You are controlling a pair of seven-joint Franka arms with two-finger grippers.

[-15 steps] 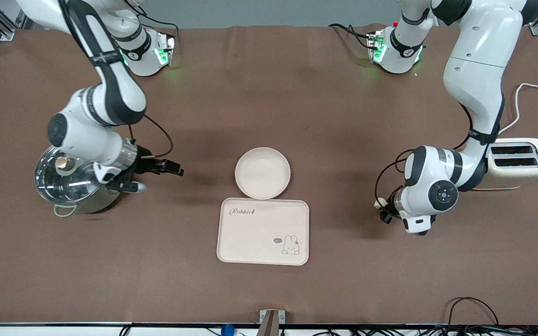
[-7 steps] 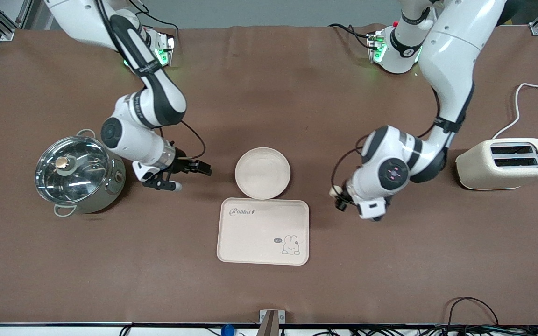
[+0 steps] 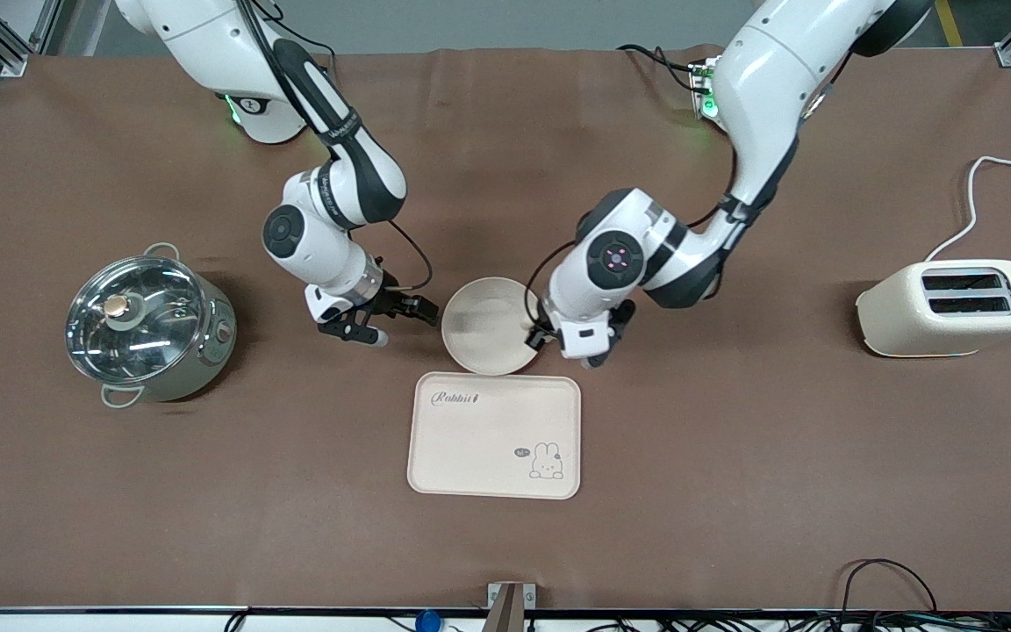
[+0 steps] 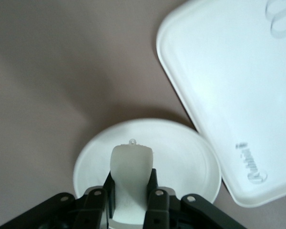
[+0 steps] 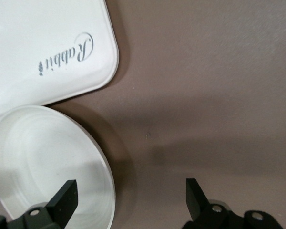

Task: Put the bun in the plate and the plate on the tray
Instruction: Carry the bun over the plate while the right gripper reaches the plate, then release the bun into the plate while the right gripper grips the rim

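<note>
Neither step is done: the plate [image 3: 490, 326] is empty on the desk [image 3: 734, 491], touching the tray's [image 3: 494, 435] edge on the side away from the front camera, and the tray holds nothing. The left tool [image 4: 128, 193] is clamped on the bun [image 4: 129, 176], held over the plate's rim toward the left arm's end. The right tool [image 3: 396, 320], fingers apart and empty, hovers beside the plate's other edge. A lidded pot [image 3: 147, 323] and a toaster [image 3: 953, 311] stand well apart.

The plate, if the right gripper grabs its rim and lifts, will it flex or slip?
The plate looks stiff: a plain shallow dish with a raised rim, so it probably won't flex. Its smooth surface may slip in the open right gripper, and pinched at one edge it would likely tilt.
</note>
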